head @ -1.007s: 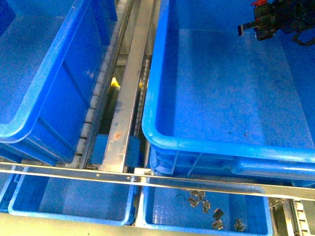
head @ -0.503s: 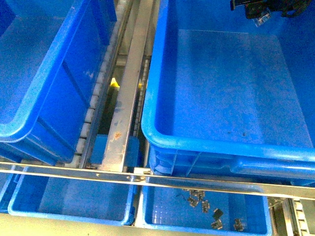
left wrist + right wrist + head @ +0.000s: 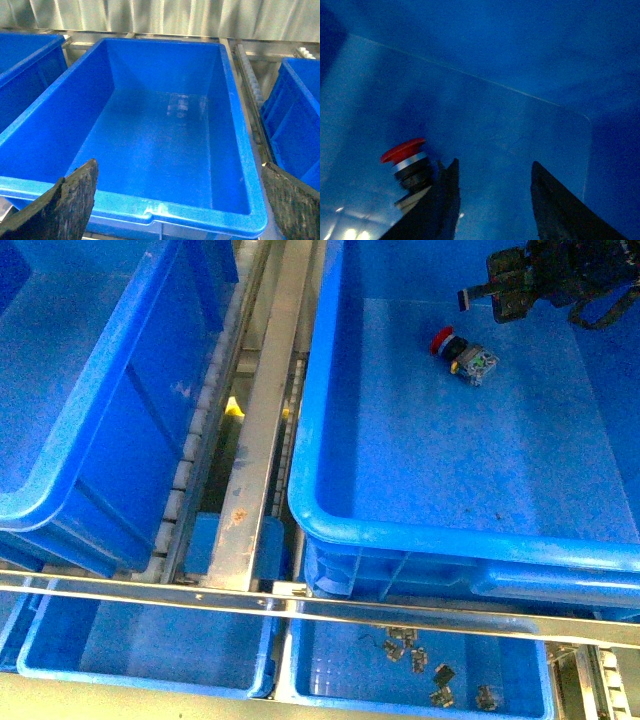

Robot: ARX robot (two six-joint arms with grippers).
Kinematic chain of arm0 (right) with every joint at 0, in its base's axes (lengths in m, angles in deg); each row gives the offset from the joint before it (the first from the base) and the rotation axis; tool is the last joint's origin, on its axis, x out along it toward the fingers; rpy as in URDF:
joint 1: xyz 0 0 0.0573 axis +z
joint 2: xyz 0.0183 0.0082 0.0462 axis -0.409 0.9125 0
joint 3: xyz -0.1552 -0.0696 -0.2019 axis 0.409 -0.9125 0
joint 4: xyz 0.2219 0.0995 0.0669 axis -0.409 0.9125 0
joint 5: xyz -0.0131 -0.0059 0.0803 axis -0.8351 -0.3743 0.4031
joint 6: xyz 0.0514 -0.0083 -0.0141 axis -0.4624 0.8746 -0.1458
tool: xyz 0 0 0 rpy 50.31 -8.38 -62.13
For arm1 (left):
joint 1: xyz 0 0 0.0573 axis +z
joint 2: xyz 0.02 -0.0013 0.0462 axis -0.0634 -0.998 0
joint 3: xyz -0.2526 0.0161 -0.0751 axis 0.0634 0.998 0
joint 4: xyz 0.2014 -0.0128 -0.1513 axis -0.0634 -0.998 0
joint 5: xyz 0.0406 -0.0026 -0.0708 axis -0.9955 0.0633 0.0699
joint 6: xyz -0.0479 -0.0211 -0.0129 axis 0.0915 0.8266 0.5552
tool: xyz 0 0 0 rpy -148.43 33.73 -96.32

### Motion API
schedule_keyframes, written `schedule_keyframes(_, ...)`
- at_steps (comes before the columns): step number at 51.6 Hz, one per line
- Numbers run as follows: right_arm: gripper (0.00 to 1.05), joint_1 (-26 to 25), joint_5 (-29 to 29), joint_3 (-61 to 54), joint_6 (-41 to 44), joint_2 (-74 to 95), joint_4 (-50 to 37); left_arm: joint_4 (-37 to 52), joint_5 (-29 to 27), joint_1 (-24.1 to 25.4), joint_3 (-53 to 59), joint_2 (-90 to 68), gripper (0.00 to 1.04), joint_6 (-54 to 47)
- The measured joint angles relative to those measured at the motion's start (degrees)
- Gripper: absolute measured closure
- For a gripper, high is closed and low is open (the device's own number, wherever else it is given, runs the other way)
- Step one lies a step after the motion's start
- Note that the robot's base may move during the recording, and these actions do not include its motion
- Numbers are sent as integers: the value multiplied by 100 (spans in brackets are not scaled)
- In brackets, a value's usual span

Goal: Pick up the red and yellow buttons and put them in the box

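Note:
The red button (image 3: 455, 348) lies on its side on the floor of the box (image 3: 318, 502), the large blue crate on the right, toward its far end. My right gripper (image 3: 497, 295) hangs just above and beyond the button, open and holding nothing. In the right wrist view the red cap (image 3: 404, 150) stands just outside one finger (image 3: 445, 195), and only box floor shows between the jaws of the right gripper (image 3: 492, 172). My left gripper (image 3: 177, 170) is open over an empty blue crate (image 3: 150, 212). The yellow button is out of view.
A second big blue crate (image 3: 120, 390) stands left of a metal rail (image 3: 262, 410). A small yellow bit (image 3: 232, 408) shows in the gap beside the rail; I cannot tell what it is. Two shallow blue trays (image 3: 140, 640) sit in front, the right tray (image 3: 330, 680) holding several small metal parts (image 3: 415, 652).
The red button now lies on the box floor, where nothing lay before. The right gripper rose toward the frame's top and has come back down slightly.

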Motion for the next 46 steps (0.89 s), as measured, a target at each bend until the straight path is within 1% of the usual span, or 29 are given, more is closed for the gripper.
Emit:
schedule_keyframes(3, 52, 31, 44, -450, -94, -400, -234, 0, 0, 0, 0, 0, 8, 0)
schedule_keyframes(5, 45, 63, 136, -922, -280, -857, -417, 0, 0, 0, 0, 0, 8, 0)
schedule_keyframes(8, 38, 94, 177, -1403, -501, -1355, -540, 0, 0, 0, 0, 0, 8, 0)
schedule_keyframes(14, 17, 278, -61, -2942, -1309, -2894, -715, 0, -2, 0, 0, 0, 8, 0)
schedule_keyframes(18, 7, 400, -352, -3692, -1827, -3628, -719, 0, 0, 0, 0, 0, 8, 0)
schedule_keyframes(20, 5, 442, -404, -3971, -2039, -3910, -719, 0, 0, 0, 0, 0, 8, 0)
schedule_keyframes(24, 7, 461, -509, -4242, -2297, -4221, -824, 0, 0, 0, 0, 0, 8, 0)
schedule_keyframes(25, 10, 455, -601, -4343, -2199, -4186, -1200, 0, 0, 0, 0, 0, 8, 0)
schedule_keyframes(27, 20, 367, -608, -4800, -1766, -4155, -2549, 0, 2, 0, 0, 0, 8, 0)
schedule_keyframes(29, 29, 280, -490, -5198, -1447, -4179, -3351, 0, -2, 0, 0, 0, 8, 0)
schedule_keyframes(31, 38, 192, -400, -5493, -1255, -4330, -3770, 0, 0, 0, 0, 0, 8, 0)
schedule_keyframes(34, 52, 35, -262, -5814, -1091, -4736, -3877, 0, -2, 0, 0, 0, 8, 0)
schedule_keyframes(36, 59, -44, -197, -5949, -1049, -4918, -3877, 0, -2, 0, 0, 0, 8, 0)
schedule_keyframes(40, 73, -186, -77, -6218, -1005, -5211, -3818, 0, 0, 0, 0, 0, 8, 0)
schedule_keyframes(41, 75, -199, -61, -6249, -999, -5243, -3805, 0, 0, 0, 0, 0, 8, 0)
schedule_keyframes(44, 85, -284, 33, -6419, -966, -5462, -3720, 0, 0, 0, 0, 0, 8, 0)
schedule_keyframes(46, 90, -326, 79, -6498, -949, -5582, -3676, 0, -2, 0, 0, 0, 8, 0)
